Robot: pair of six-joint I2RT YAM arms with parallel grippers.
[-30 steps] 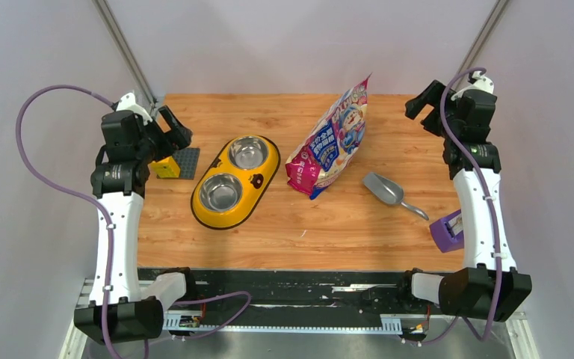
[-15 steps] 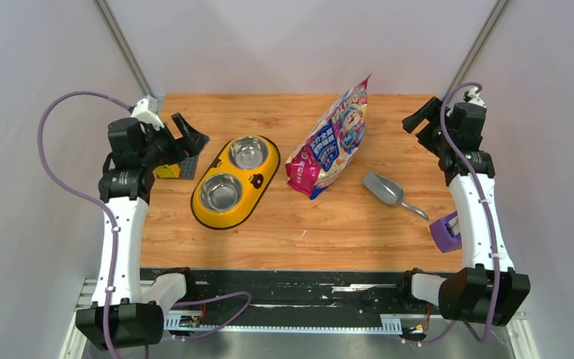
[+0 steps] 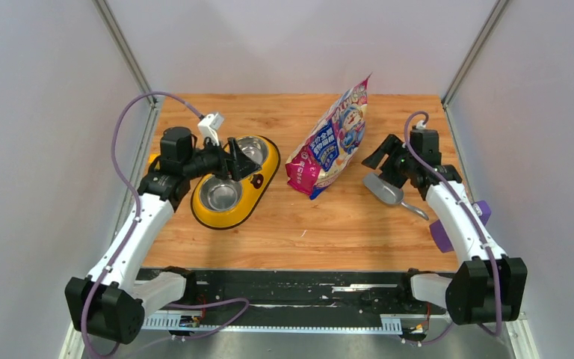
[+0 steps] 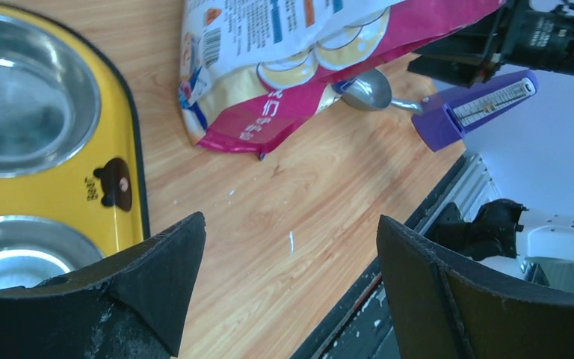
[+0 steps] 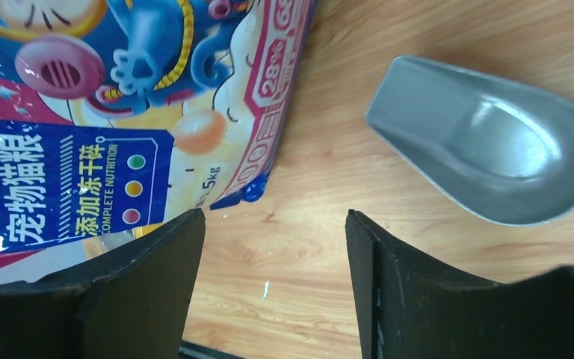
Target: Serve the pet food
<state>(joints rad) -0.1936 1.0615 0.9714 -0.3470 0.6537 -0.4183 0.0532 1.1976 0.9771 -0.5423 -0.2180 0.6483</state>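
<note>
**Both claws released, bag waiting between them**

The left claw [image 3: 236,160] is spread wide and holds nothing. It hovers over the yellow feeder [image 3: 270,169], whose steel bowls look empty. The right claw [image 3: 379,158] is also released and bare. It is low over the tabletop [image 3: 344,217], with the grey scoop [image 5: 493,153] just beyond its right finger.

The pet food bag [image 3: 329,146] stands propped between the two claws. It is just to the left of the right claw and to the right of the left one, past the feeder. No kibble is showing.

The glossy film will probably be slippery and soft. The loose pellets inside would shift and make the bag sag if it were pinched mid-panel. The flat upper seam or a corner looks like the firmest place to grip, with the second claw steadying the base.
</note>
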